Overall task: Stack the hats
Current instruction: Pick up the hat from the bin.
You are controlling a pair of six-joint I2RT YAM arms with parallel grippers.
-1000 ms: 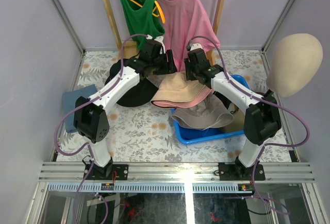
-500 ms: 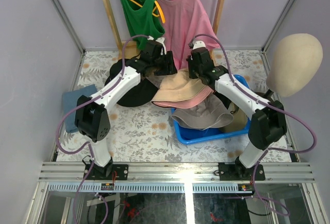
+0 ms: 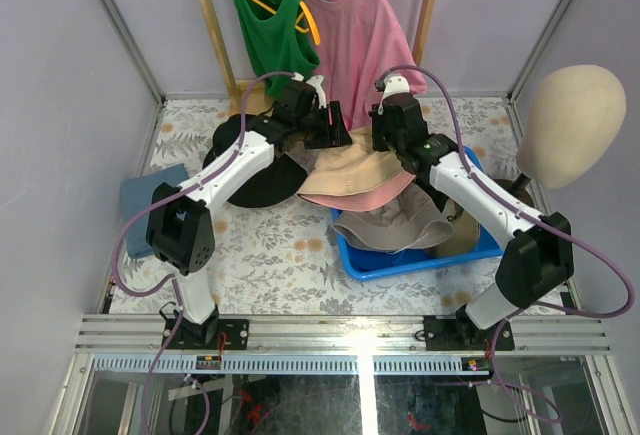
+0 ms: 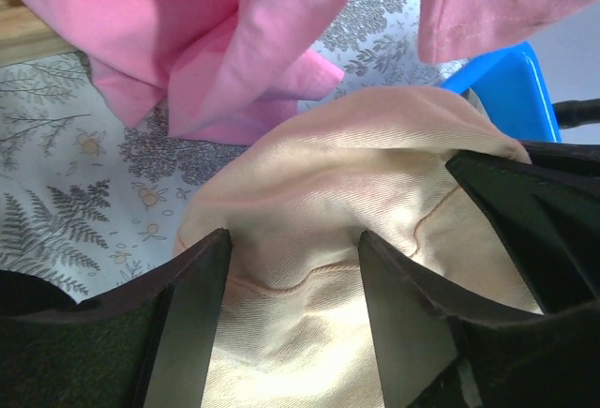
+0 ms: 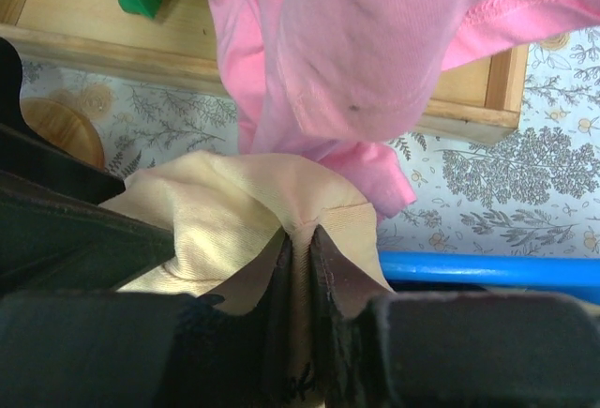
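The beige hat point(image 3: 352, 170) droops over the far left corner of the blue bin point(image 3: 365, 261), pink showing under its brim. My right pincer point(image 5: 298, 239) is clamped on a raised fold of its crown, just beyond the bin's far rim. My left pincer point(image 4: 292, 239) stands parted astride the crown, gripping nothing. A grey-taupe hat point(image 3: 392, 223) lies inside the bin, a black hat point(image 3: 250, 183) lies left of the bin, and a pink shirt point(image 3: 350, 35) hangs beyond it.
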